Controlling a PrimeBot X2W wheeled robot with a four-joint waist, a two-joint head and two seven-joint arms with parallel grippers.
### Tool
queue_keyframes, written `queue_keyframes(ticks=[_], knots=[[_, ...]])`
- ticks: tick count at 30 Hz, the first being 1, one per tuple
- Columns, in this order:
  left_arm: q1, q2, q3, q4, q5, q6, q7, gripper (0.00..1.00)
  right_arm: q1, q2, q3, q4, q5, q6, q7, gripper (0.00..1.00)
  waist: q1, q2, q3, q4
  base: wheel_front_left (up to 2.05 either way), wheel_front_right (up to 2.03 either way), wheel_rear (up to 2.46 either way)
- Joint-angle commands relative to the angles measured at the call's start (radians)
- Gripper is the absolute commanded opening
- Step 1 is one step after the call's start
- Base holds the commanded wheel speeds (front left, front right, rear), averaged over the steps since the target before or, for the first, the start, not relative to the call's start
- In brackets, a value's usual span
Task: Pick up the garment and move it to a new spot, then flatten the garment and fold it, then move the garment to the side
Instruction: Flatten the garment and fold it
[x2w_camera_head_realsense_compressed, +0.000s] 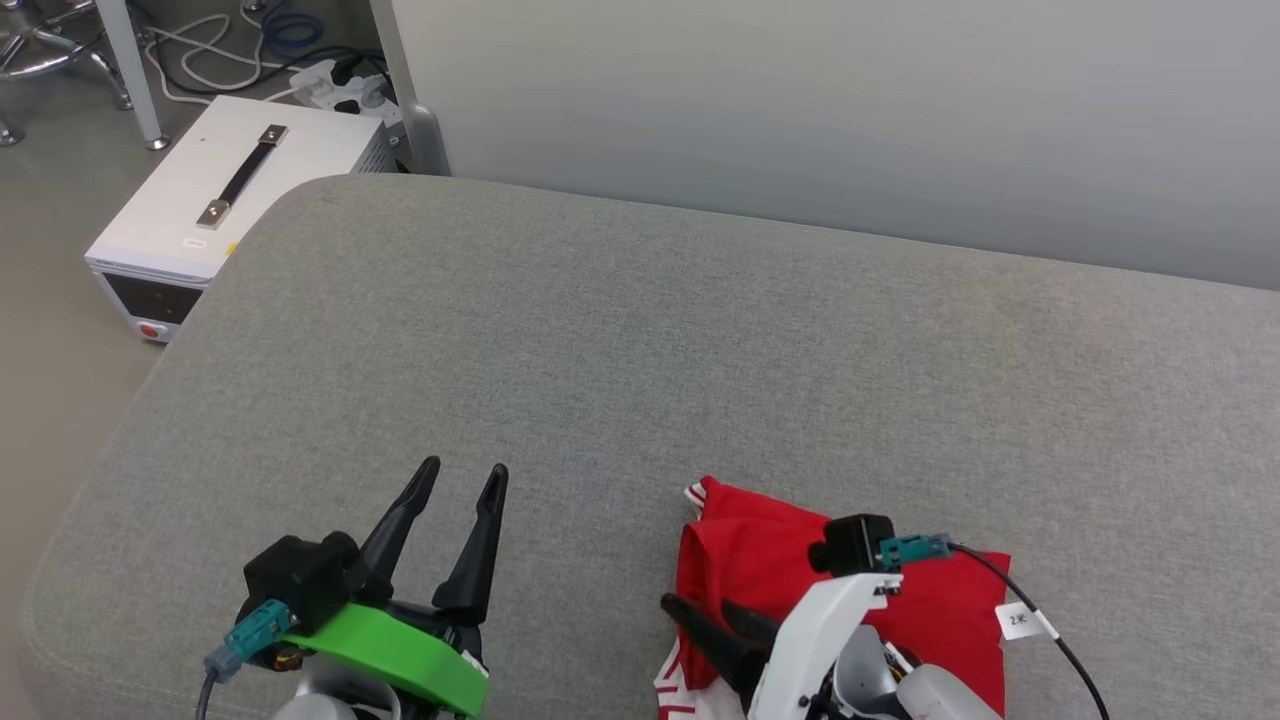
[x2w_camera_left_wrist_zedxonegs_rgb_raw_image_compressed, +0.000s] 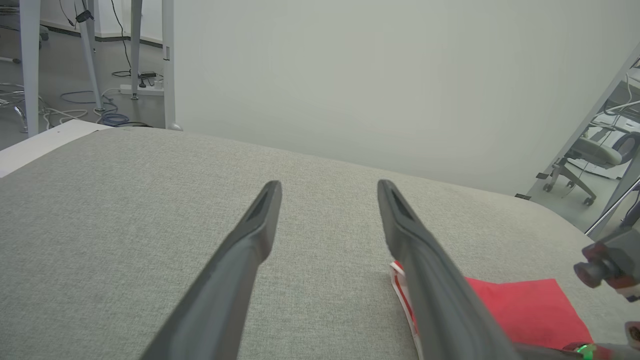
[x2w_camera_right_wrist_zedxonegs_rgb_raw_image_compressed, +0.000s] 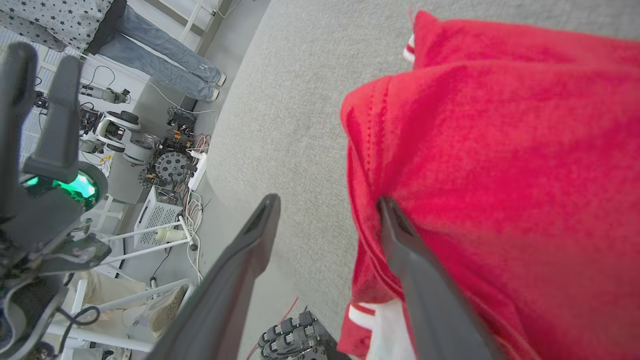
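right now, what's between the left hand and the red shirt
Nothing but bare grey cushion: in the head view it separates the left hand from the red shirt.

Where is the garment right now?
In the head view, the garment lies at the near right edge of the grey cushion, under the right gripper and right of the left gripper.

left end effector (x2w_camera_head_realsense_compressed: 464, 468) | green collar (x2w_camera_head_realsense_compressed: 400, 650); right end effector (x2w_camera_head_realsense_compressed: 700, 605) | white housing (x2w_camera_head_realsense_compressed: 820, 630)
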Motion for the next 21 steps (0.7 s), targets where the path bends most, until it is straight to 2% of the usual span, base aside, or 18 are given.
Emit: queue_keyframes(ticks=[1, 6, 10, 13, 16, 21], knots=[[0.0, 0.001, 0.006, 0.005, -0.006, -0.003, -0.006, 1.0, -0.015, -0.003, 0.017, -0.01, 0.017, -0.001, -0.01, 1.0, 0.0, 0.0, -0.004, -0.003, 0.0, 0.0, 0.0], [0.003, 0.0, 0.006, 0.008, -0.006, -0.003, -0.006, 1.0, -0.018, -0.003, 0.06, -0.025, 0.057, -0.001, -0.019, 1.0, 0.0, 0.0, -0.015, -0.013, 0.0, 0.0, 0.0], [0.007, -0.001, 0.003, 0.009, -0.005, -0.003, -0.006, 1.0, -0.038, -0.003, 0.056, -0.045, 0.04, -0.001, -0.04, 1.0, 0.0, 0.0, -0.029, -0.029, 0.0, 0.0, 0.0], [0.014, -0.001, 0.003, 0.009, -0.005, -0.003, -0.006, 1.0, -0.068, -0.003, 0.029, -0.056, -0.058, -0.001, -0.056, 1.0, 0.0, 0.0, -0.039, -0.045, 0.0, 0.0, 0.0], [0.021, 0.0, 0.002, 0.006, -0.003, -0.003, -0.006, 1.0, -0.098, -0.013, -0.022, -0.084, -0.208, -0.001, -0.069, 1.0, 0.0, 0.0, -0.048, -0.062, 0.0, 0.0, 0.0], [0.026, -0.001, -0.002, -0.001, -0.002, -0.003, -0.006, 1.0, -0.123, -0.096, -0.078, -0.18, -0.421, -0.001, -0.106, 1.0, 0.0, 0.0, -0.056, -0.091, 0.0, 0.0, 0.0]])
